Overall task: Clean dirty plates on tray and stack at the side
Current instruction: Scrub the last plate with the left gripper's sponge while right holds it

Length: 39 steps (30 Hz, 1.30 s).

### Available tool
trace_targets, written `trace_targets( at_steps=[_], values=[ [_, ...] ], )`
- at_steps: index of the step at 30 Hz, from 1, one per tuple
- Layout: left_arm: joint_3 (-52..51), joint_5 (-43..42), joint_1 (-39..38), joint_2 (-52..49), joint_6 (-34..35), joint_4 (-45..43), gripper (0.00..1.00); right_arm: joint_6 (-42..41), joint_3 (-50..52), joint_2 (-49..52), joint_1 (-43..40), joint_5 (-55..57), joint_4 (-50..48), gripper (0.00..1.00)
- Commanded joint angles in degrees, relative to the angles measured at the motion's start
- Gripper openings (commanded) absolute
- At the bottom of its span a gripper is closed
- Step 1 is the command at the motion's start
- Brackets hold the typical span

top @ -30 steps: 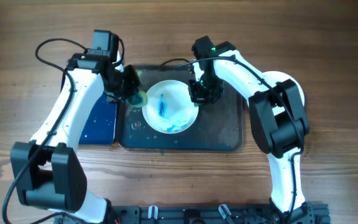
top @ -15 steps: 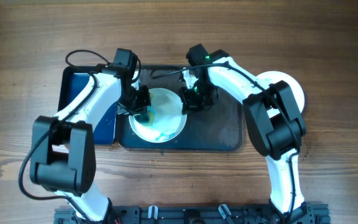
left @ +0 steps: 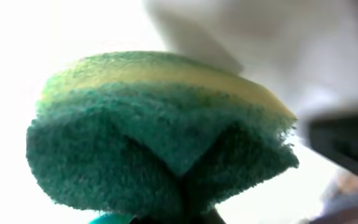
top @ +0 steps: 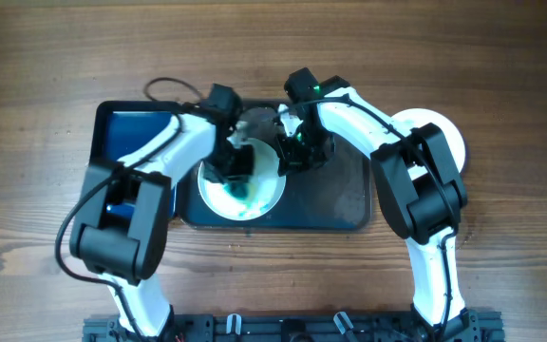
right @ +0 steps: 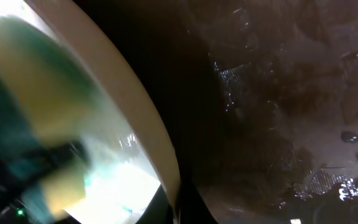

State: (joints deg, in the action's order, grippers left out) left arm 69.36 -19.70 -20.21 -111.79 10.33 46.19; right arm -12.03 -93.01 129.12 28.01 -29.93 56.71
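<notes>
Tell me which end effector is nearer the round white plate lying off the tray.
Right. The right end effector is left of the round white plate; the left end effector, gripping a green-yellow sponge, lies farther left.

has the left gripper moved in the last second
Yes. The left gripper, holding the sponge, went from the left edge of the dark tray toward the tray's middle, and is now over the plate.

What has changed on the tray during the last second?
The left claw carried the sponge rightward from the plate's left rim onto its middle; the blue streak became a teal smear. The plate slid slightly left. The right claw stays at its right rim; the tray is unmoved.
</notes>
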Motion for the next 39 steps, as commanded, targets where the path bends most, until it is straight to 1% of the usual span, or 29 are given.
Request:
trace_targets(
  at_steps=[1,2,3,5,6,7,8,10,11,15,16,17,18,21,24,26,28,30,31,33,34,35,36,37,38,39],
  values=[
    [-1.9,-10.3,-3.3,-3.8,-6.9,-1.7,0.04,1.4,1.3,1.7,0.4,0.3,-0.8,0.04],
    [-1.9,-6.8,-2.9,-3.8,-5.0,-2.2,0.04,1.4,1.3,1.7,0.4,0.3,-0.8,0.04],
    [-1.9,-1.9,-2.4,-3.8,-1.1,-2.6,0.04,1.4,1.3,1.7,0.4,0.3,-0.7,0.04],
    [-1.9,11.8,-0.9,-3.8,10.1,-2.4,0.04,1.4,1.3,1.7,0.4,0.3,-0.7,0.04],
    [-1.9,17.2,-0.2,-3.8,14.6,-1.7,0.04,1.4,1.3,1.7,0.4,0.3,-0.7,0.04],
    [-1.9,24.8,1.0,-3.8,21.4,0.2,0.04,1.4,1.3,1.7,0.4,0.3,-0.7,0.04],
    [-1.9,30.6,2.2,-3.8,26.8,2.3,0.04,1.4,1.3,1.7,0.4,0.3,-0.7,0.04],
    [-1.9,36.9,4.3,-3.8,32.2,5.4,0.04,1.1,1.3,1.7,0.4,0.6,-0.7,0.04],
    [-1.9,38.9,6.0,-3.8,34.3,7.4,0.04,-1.0,1.3,1.7,0.4,2.1,-0.7,0.04],
    [-1.9,39.0,8.3,-3.8,34.2,10.1,0.04,-7.3,1.2,1.7,-0.9,5.3,-0.7,0.04],
    [-1.9,37.8,8.4,-3.8,32.6,10.4,0.04,-8.9,1.0,1.7,-1.4,6.3,-0.8,0.04],
    [-1.9,34.7,8.4,-3.8,29.5,10.3,0.04,-9.8,0.7,1.7,-1.9,7.3,-0.9,0.04],
    [-1.9,28.9,8.3,-3.8,24.7,9.7,0.04,-10.9,0.1,1.7,-2.5,8.5,-0.7,0.04],
    [-1.9,14.1,7.6,-3.8,13.7,8.9,0.04,-11.1,-1.2,1.3,-3.6,10.6,-0.6,0.04],
    [-1.9,2.5,6.1,-3.8,4.5,6.7,0.04,-9.2,-1.2,0.9,-4.1,8.4,-2.1,0.04],
    [-1.9,-3.5,5.0,-3.8,3.1,3.3,0.04,-9.0,-1.2,0.9,-4.5,6.7,-2.1,0.04],
    [-1.9,-6.5,4.1,-3.8,3.4,-0.4,0.04,-9.0,-1.1,0.9,-4.7,6.7,-2.2,0.04],
    [-1.9,-5.2,3.4,-3.8,6.3,-4.2,0.04,-8.9,-1.1,0.9,-4.9,6.5,-2.3,0.04],
    [-1.9,-2.0,3.2,-3.8,10.1,-6.1,0.04,-8.9,-1.1,0.9,-4.8,6.5,-2.2,0.04],
    [-1.9,10.2,2.8,-3.8,19.9,-8.2,0.04,-8.9,-1.0,0.9,-4.8,6.5,-2.3,0.04],
    [-1.9,17.0,2.6,-3.8,24.1,-7.8,0.04,-8.9,-1.0,0.9,-4.9,6.5,-2.3,0.05],
    [-1.9,26.6,2.3,-3.8,28.9,-6.1,0.04,-8.9,-1.0,0.9,-4.8,6.5,-2.3,0.04],
    [-1.9,32.4,1.9,-3.8,31.7,-4.5,0.04,-8.9,-1.0,0.9,-4.9,6.5,-2.3,0.04],
    [-1.9,37.2,1.6,-3.8,34.4,-2.6,0.04,-8.9,-1.0,0.9,-4.9,6.6,-2.3,0.04],
    [-1.9,40.2,1.2,-3.8,36.6,-0.5,0.04,-8.9,-1.0,0.9,-4.9,6.6,-2.3,0.04],
    [-1.9,41.0,0.9,-3.8,37.4,0.8,0.04,-8.9,-1.0,1.0,-4.9,6.6,-2.3,0.04]
  ],
)
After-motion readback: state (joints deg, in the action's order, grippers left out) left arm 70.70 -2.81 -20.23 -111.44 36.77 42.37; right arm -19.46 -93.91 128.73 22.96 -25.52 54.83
